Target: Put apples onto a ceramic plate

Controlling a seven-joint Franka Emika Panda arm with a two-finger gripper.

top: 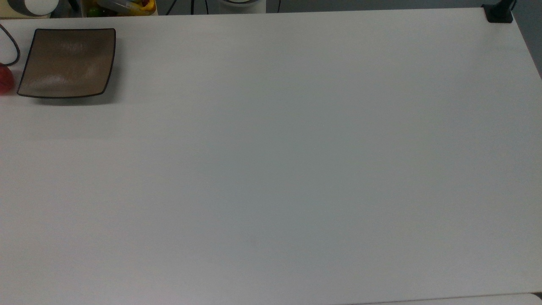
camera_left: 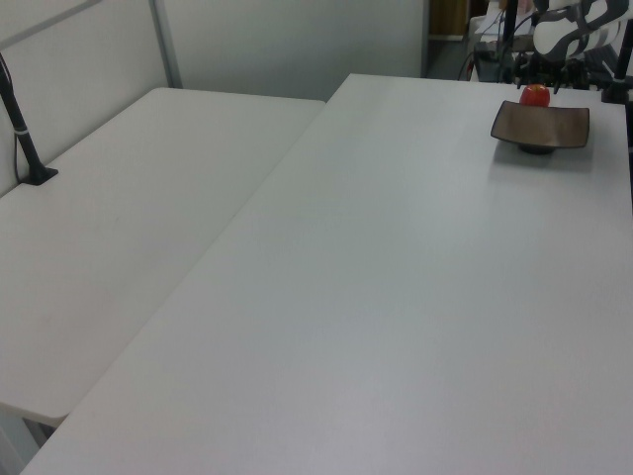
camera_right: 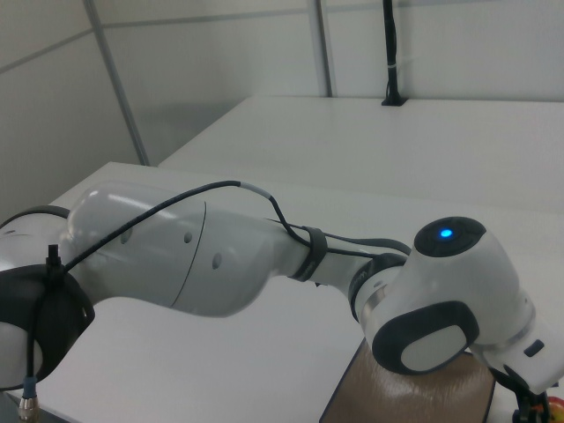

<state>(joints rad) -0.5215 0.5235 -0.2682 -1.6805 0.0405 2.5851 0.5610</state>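
Resting on the table, not yet plated, the apple [top: 4,79] lies just beside the ceramic plate [top: 67,63], off the top view's left edge. The gripper [camera_right: 527,404] hangs near that same plate side, probably above the apple; it is open.

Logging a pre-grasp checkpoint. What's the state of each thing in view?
apple: on the table, just off the plate's edge on the top view's left, not held
ceramic plate: flat on the table, empty
robot arm: stretched out in the right view, wrist above the plate
arm's indicator light: lit blue
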